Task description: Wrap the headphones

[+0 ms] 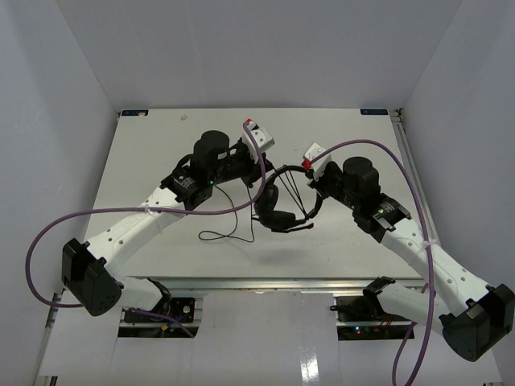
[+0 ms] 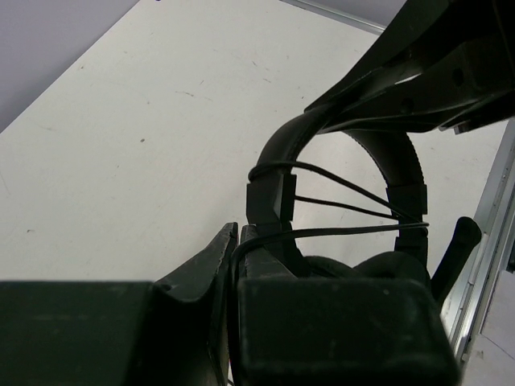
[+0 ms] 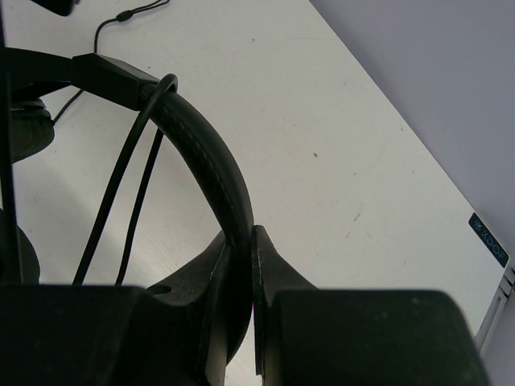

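The black headphones point(image 1: 283, 211) hang in mid-table between my two grippers, earcups low and headband point(image 1: 296, 167) arched up. The thin black cord crosses the arch in a few strands point(image 2: 346, 187), and its loose end trails over the table to the left point(image 1: 228, 235). My left gripper point(image 1: 269, 165) is shut on the cord point(image 2: 238, 246) just beside the headband's left side point(image 2: 273, 173). My right gripper point(image 1: 315, 191) is shut on the headband point(image 3: 217, 173), with cord strands point(image 3: 121, 173) running alongside it. The plugs do not show clearly.
The white table point(image 1: 161, 145) is walled by white panels at the back and sides. A metal rail point(image 1: 407, 153) runs along its right edge. Thick purple cables point(image 1: 48, 233) loop from both arms. The right gripper's body point(image 2: 426, 64) looms at the upper right of the left wrist view.
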You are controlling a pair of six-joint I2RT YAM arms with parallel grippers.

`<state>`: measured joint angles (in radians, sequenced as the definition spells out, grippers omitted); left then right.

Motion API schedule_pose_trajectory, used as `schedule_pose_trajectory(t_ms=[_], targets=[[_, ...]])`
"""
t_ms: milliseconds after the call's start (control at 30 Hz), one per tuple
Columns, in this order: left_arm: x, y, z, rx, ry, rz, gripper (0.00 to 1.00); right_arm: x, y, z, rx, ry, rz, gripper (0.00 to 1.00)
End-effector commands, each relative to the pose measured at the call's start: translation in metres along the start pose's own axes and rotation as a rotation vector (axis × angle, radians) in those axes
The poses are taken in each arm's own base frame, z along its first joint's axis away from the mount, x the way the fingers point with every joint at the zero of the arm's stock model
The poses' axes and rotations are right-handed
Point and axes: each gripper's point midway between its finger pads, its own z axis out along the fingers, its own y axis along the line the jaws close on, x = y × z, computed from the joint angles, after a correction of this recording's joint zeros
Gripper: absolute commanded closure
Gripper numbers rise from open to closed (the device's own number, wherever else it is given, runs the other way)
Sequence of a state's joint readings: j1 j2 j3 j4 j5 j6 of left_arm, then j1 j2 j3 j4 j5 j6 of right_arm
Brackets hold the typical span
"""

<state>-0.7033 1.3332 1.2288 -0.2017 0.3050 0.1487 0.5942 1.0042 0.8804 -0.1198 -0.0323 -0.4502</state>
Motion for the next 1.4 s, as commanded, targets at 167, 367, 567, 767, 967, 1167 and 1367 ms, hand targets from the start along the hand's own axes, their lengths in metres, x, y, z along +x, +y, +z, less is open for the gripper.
schedule_pose_trajectory(t_ms=[167,367,567,767,967,1167,1367], targets=[[-0.042,0.016,0.002,-0.019,-0.115,0.073,0.85,-0.023,0.016,-0.001,-0.092,-0.067,-0.029,0.92],[-0.032,0.031,0.010,-0.031,-0.112,0.077,0.85,-0.027,0.022,-0.002,-0.127,-0.082,-0.036,0.92],[-0.027,0.045,0.023,-0.022,-0.098,0.056,0.83,-0.035,0.028,-0.004,-0.171,-0.104,-0.022,0.92],[-0.021,0.049,0.032,0.000,-0.094,0.032,0.81,-0.046,0.033,-0.007,-0.212,-0.126,-0.003,0.92],[0.000,0.043,0.034,0.028,-0.073,0.003,0.81,-0.057,0.035,-0.011,-0.236,-0.150,0.027,0.92],[0.029,0.028,0.029,0.085,-0.083,-0.059,0.68,-0.080,0.036,-0.021,-0.286,-0.196,0.061,0.92],[0.047,0.017,0.022,0.146,-0.127,-0.138,0.60,-0.092,0.040,-0.026,-0.340,-0.219,0.100,0.92]])
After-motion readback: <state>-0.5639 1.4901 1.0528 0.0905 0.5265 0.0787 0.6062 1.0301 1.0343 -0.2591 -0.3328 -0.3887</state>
